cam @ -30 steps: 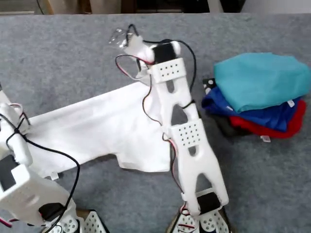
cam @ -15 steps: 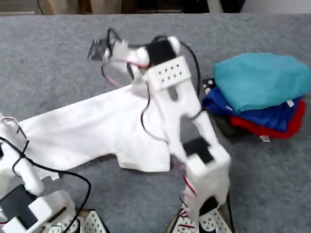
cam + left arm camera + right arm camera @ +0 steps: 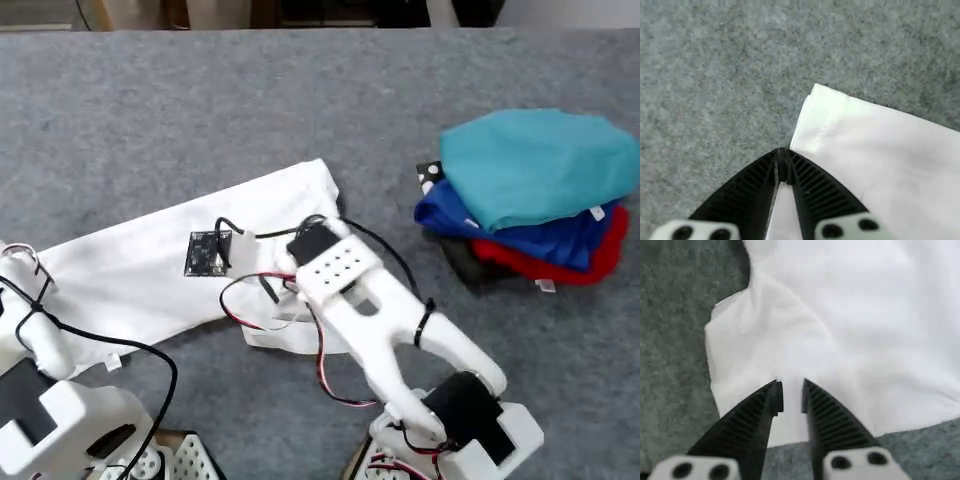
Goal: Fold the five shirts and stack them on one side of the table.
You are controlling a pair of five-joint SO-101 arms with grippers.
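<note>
1. Right gripper (image 3: 790, 392) hangs low over the white shirt (image 3: 130, 270), black fingers parted by a narrow slot, cloth directly beneath them.
2. Left gripper (image 3: 782, 159) is pinched closed. Its tips meet right at the shirt's folded corner with white cloth showing between the jaws, so it has the edge in its grip.
3. That white shirt lies flat on the grey table (image 3: 130, 100), left of centre. It forms a long band running from the near left up toward the middle.
4. Across the shirt's near-right part lies the right arm (image 3: 385, 320), with red and black wires (image 3: 275, 290) looping over the cloth.
5. Over on the right sits the folded stack — teal shirt (image 3: 535, 160) on top, blue shirt (image 3: 520, 235) under it, red shirt (image 3: 575, 265) lower still, and a dark shirt (image 3: 462, 262) peeking out at the bottom, well apart from the white one.
</note>
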